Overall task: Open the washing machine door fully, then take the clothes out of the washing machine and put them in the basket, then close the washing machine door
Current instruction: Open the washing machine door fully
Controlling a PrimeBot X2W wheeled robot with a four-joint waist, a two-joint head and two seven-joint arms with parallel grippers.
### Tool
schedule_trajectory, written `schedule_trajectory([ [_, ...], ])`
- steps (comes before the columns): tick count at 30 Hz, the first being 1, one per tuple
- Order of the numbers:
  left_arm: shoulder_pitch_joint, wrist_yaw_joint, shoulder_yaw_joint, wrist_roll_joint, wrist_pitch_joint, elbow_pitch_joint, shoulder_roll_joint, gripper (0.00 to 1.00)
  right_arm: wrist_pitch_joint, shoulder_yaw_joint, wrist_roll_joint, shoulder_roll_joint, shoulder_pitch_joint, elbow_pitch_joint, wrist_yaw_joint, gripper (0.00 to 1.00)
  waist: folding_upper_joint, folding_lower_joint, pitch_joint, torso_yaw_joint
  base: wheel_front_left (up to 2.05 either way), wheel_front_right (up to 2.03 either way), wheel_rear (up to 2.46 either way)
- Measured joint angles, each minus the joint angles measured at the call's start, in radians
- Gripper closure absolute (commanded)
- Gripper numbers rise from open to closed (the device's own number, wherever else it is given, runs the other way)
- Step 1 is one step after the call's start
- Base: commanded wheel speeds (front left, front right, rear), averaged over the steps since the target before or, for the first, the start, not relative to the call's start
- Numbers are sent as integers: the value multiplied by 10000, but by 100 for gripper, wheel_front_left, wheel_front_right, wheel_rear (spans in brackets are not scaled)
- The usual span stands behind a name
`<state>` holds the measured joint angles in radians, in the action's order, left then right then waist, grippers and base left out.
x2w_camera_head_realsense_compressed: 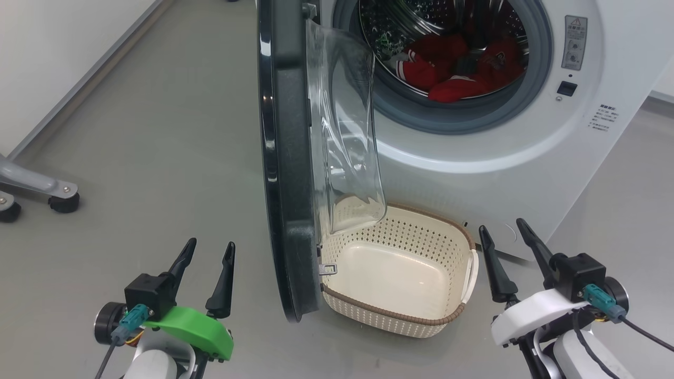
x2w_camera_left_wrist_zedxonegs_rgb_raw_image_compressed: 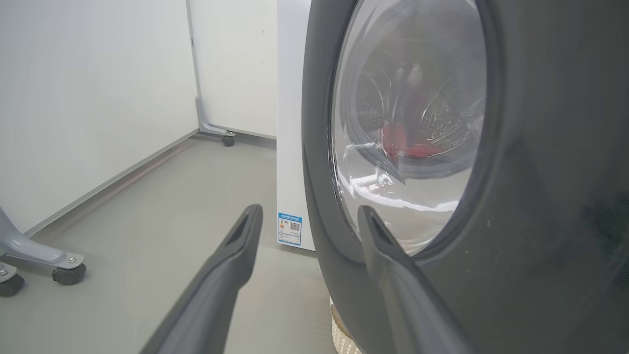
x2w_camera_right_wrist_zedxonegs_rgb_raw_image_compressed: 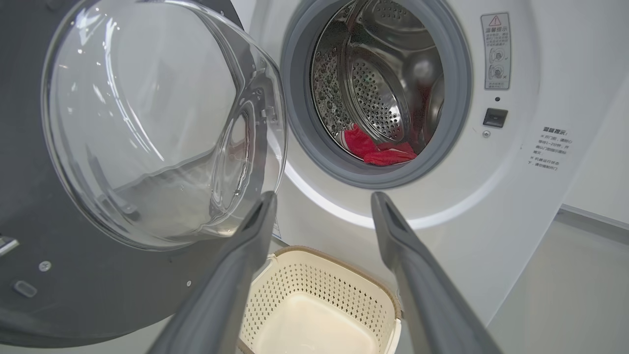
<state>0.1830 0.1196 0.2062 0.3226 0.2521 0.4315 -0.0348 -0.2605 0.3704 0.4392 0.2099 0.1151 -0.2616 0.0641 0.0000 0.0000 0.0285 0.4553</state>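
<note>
Jutting door edge (x2w_camera_head_realsense_compressed: 288, 210) beside basket (x2w_camera_head_realsense_compressed: 389, 326)

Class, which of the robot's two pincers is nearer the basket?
The right pincer, on the white wrist shell, just beside the basket. The left pincer, on the green shell, sits beyond the open washing machine door.

washing machine door (x2w_camera_head_realsense_compressed: 287, 158) open, red clothes (x2w_camera_head_realsense_compressed: 453, 68) inside, cream basket (x2w_camera_head_realsense_compressed: 421, 237) below
</note>
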Motion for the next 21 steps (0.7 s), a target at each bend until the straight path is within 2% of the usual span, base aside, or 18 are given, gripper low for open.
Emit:
schedule_trajectory([
  [21, -21, 0, -40, 0, 0, 15, 0, 0, 0, -585, -686, -725, -425, -105, -8, 0, 0, 0, 33, -44, 0, 0, 0],
])
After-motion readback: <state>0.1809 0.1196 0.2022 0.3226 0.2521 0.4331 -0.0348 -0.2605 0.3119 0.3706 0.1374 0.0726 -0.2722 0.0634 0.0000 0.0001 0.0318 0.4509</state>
